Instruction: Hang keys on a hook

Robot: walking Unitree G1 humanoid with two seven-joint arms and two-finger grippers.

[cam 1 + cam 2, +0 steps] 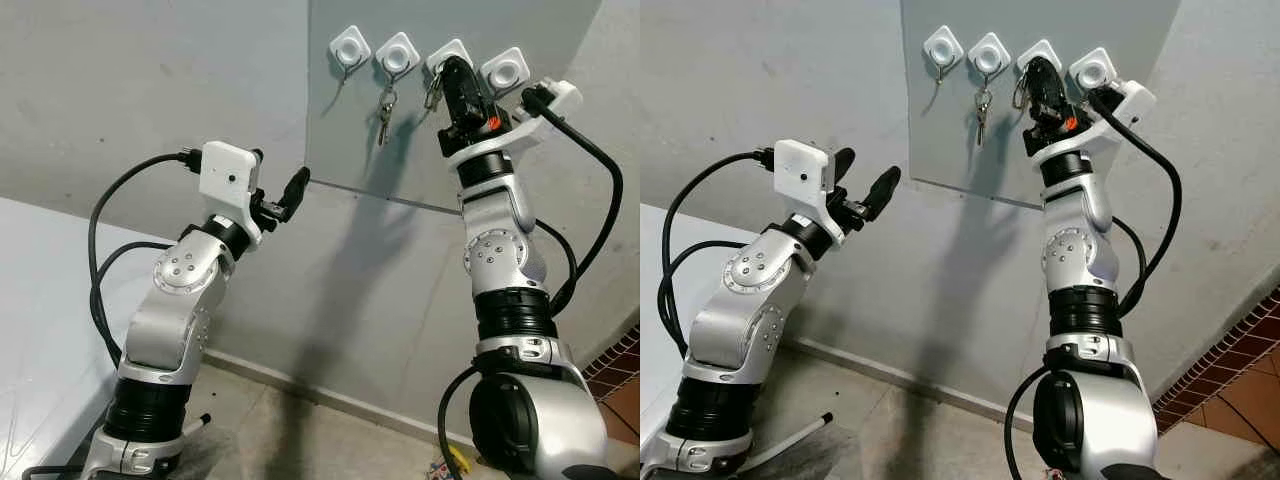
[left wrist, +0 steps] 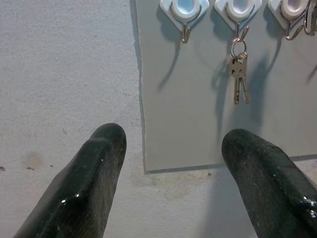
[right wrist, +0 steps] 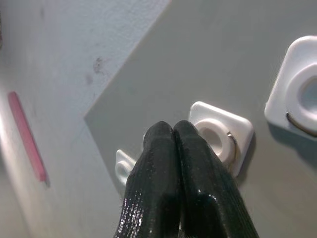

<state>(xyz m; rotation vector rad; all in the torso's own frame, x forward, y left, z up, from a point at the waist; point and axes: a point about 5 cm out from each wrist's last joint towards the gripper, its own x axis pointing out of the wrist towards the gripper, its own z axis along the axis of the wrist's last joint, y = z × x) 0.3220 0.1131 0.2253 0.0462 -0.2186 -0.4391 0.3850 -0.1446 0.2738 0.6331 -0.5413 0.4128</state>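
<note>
Right hand [image 1: 452,72] hiding third hook [image 1: 447,55], keys [image 1: 432,92] half-covered

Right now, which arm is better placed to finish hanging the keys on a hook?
The right. The right gripper is up at the third hook with its fingers shut and keys dangling beside them. The left gripper hovers open, off the grey hook board.

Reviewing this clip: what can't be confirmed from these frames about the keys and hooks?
- Keys at the third hook: the right end effector covers the hook's wire, so whether the ring is hung cannot be told.
- Right wrist view: shut fingers hide any keys.
- Left wrist view: third hook cut by the edge.
</note>
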